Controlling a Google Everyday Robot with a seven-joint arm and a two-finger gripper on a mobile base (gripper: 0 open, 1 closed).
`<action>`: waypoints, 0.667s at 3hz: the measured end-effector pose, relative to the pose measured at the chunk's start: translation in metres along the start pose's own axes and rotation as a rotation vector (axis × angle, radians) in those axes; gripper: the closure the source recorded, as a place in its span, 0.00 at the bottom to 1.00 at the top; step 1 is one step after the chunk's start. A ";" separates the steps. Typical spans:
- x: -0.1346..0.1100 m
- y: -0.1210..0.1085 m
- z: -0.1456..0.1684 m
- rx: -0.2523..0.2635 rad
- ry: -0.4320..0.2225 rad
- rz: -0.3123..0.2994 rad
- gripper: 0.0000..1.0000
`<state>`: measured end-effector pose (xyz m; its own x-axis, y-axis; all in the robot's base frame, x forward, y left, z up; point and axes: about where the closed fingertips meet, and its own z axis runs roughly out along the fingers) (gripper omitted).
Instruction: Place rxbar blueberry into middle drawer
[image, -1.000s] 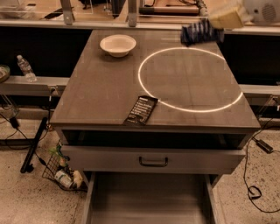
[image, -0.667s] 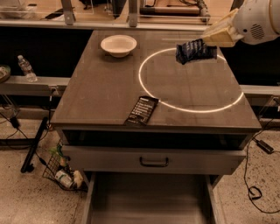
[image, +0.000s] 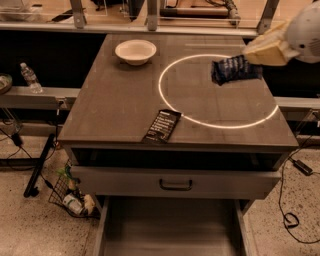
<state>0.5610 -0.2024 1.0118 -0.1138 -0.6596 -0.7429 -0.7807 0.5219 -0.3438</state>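
Observation:
The rxbar blueberry (image: 234, 70), a dark-blue crinkly wrapped bar with white markings, hangs in the air over the right side of the table top, inside the white ring. My gripper (image: 256, 59) comes in from the upper right and is shut on the bar's right end. The middle drawer (image: 170, 227), a wide grey tray with a bare floor, stands pulled out at the bottom of the view, well in front of and below the gripper.
A flat black wrapped bar (image: 162, 126) lies near the table's front edge. A white bowl (image: 135, 51) sits at the back left. A grey drawer front with a black handle (image: 176, 184) is slightly open above the tray. A water bottle (image: 30, 77) stands at the left.
My gripper has carried the blue bar down and toward the front, from the table's back right corner to over the ring's right part.

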 end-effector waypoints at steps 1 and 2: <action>0.027 0.041 -0.037 -0.041 0.031 0.001 1.00; 0.027 0.041 -0.037 -0.041 0.031 0.000 1.00</action>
<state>0.5032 -0.2185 0.9992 -0.1328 -0.6765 -0.7244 -0.8052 0.4998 -0.3191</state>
